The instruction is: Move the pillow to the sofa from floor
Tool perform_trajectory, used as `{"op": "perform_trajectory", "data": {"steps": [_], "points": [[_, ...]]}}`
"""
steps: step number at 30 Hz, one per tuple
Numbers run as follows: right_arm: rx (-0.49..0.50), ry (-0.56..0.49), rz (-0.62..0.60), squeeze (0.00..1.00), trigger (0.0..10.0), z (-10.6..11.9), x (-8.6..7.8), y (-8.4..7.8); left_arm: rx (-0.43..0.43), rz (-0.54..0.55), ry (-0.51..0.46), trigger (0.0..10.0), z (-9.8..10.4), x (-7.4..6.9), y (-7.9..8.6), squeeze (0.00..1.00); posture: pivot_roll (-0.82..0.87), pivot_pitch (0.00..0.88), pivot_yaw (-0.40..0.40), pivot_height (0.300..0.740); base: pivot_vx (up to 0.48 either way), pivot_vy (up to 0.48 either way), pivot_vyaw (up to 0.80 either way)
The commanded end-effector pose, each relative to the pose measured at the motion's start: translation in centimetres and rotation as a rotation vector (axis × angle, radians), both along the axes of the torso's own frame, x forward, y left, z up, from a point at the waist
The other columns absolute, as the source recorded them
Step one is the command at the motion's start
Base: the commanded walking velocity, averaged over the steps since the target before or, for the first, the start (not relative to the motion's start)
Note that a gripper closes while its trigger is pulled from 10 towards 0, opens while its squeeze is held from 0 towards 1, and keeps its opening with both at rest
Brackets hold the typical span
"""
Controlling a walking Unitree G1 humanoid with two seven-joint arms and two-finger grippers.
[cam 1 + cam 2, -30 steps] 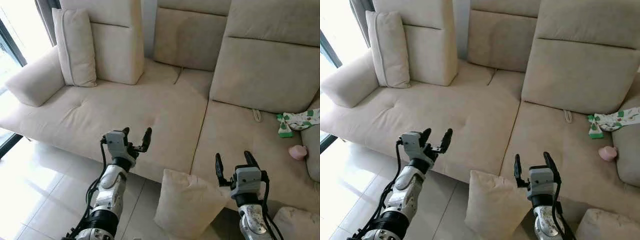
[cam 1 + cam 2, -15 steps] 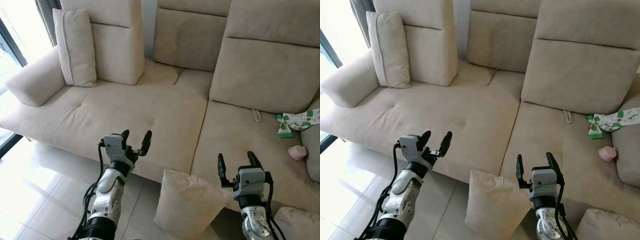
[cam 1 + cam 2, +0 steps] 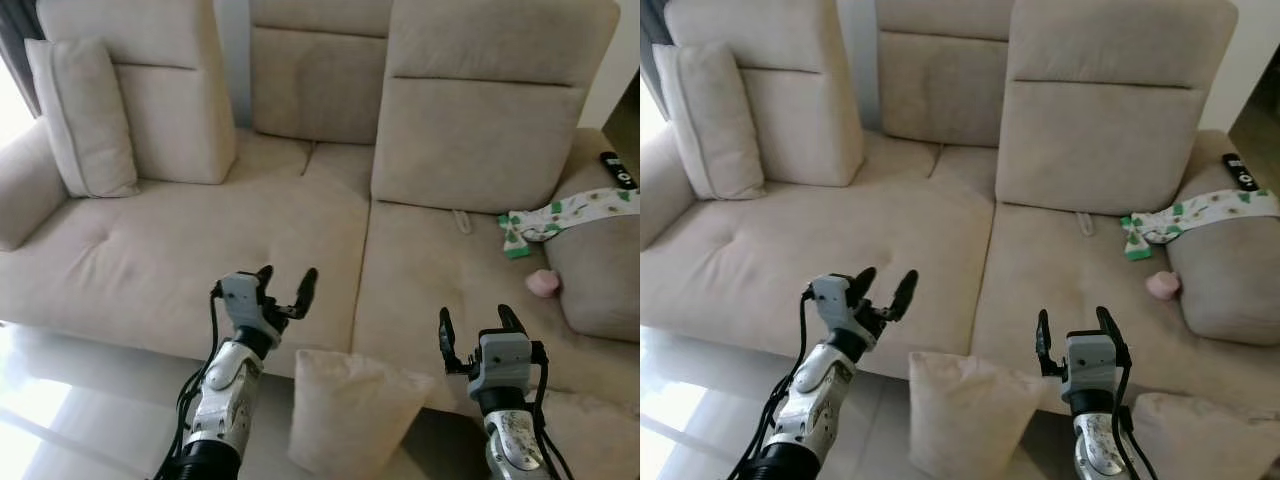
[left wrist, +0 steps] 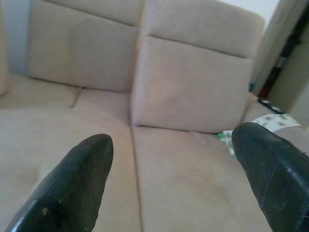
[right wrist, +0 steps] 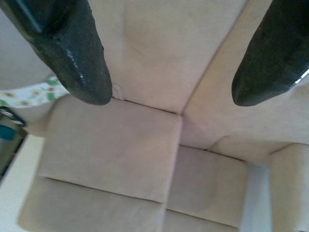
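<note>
View swung right; remote (image 3: 617,169) on sofa (image 3: 180,250)

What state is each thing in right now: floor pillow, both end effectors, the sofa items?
Floor pillow: upright on the floor against the sofa front, not gripped.
Left end effector: open, empty, raised above the seat edge.
Right end effector: open, empty, beside the pillow's top corner.
Sofa pillow: upright, leaning on the backrest.
Patterned cloth: draped over the sofa's right side.
Pink object: lying on the seat.

The pillow (image 3: 350,410) is cut off by the bottom edge.
</note>
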State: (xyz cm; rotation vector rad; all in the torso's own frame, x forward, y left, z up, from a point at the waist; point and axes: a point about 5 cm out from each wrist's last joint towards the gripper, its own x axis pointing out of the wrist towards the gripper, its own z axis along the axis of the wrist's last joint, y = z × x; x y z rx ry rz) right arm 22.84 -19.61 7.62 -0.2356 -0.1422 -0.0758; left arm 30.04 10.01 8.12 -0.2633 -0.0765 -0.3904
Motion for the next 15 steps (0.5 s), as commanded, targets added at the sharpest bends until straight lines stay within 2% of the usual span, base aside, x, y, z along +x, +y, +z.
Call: {"op": "perform_trajectory", "data": {"steps": [1,15], "points": [[0.005,0.014,0.007,0.0,10.0,-0.13,0.01,0.37,-0.001,0.013,0.021,10.0,-0.41,-0.21,0.38,0.0,-0.07,0.0,0.045,0.74,0.0,0.0,0.0],[-0.011,0.03,0.014,0.0,10.0,-0.41,0.24,0.44,0.006,0.002,0.023,10.0,-0.33,-0.15,0.07,0.0,-0.08,0.0,0.045,0.74,0.0,0.0,0.0]]}}
